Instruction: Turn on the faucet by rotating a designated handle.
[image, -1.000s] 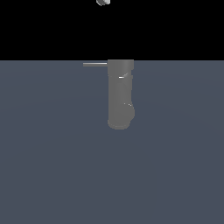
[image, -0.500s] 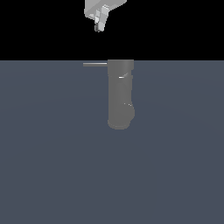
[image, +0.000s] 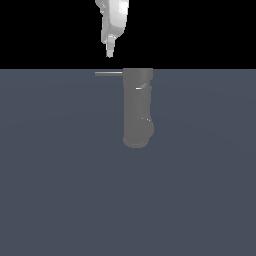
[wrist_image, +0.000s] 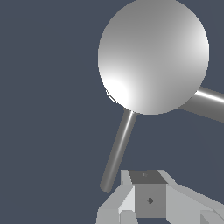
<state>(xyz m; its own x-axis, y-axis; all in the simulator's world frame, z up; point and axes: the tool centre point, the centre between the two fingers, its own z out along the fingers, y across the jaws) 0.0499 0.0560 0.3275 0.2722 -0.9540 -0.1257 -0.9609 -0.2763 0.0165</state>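
Overhead, gripper (image: 109, 54) hangs above handle (image: 108, 73) — apart; faucet (image: 137, 107) upright.

A flat slate-blue surface (image: 60, 190) fills the exterior view from 6 o'clock upward; plain black backdrop (image: 200, 30) lies toward 12.

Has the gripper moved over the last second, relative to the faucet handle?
Yes. In the exterior view the gripper has come down from the top edge toward the handle, and now hangs just above it without touching. The faucet has stayed put.
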